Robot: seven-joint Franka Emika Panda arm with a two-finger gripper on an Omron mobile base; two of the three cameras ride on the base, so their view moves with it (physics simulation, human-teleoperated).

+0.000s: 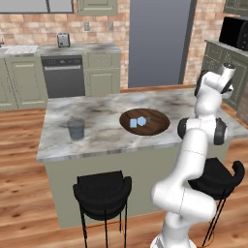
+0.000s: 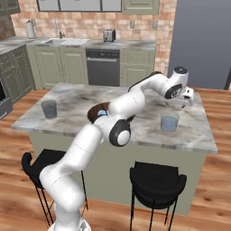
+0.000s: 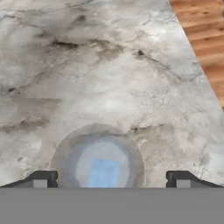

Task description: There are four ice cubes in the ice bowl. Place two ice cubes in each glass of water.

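My gripper (image 3: pixel 111 180) is open wide, and nothing sits between its dark fingertips (image 3: pixel 41 179). It hangs just above the right-hand glass of water (image 3: pixel 59 159), which has two pale blue ice cubes (image 3: pixel 104 173) lying inside. In the right base view the gripper (image 2: pixel 182 103) hovers over that glass (image 2: pixel 169 122) near the island's right end. The other glass (image 1: pixel 76 129) stands far off at the left end. The dark wooden ice bowl (image 1: pixel 157 127) sits mid-island with two ice cubes (image 1: pixel 137 122) in it. The arm partly hides the bowl (image 2: pixel 95 111) in the right base view.
The marble island (image 1: pixel 101 109) has its right edge close to the glass, with wood floor (image 3: pixel 205 48) beyond it. Two black stools (image 1: pixel 102 191) stand along the front. Cabinets and a dishwasher (image 1: pixel 63 75) line the back wall.
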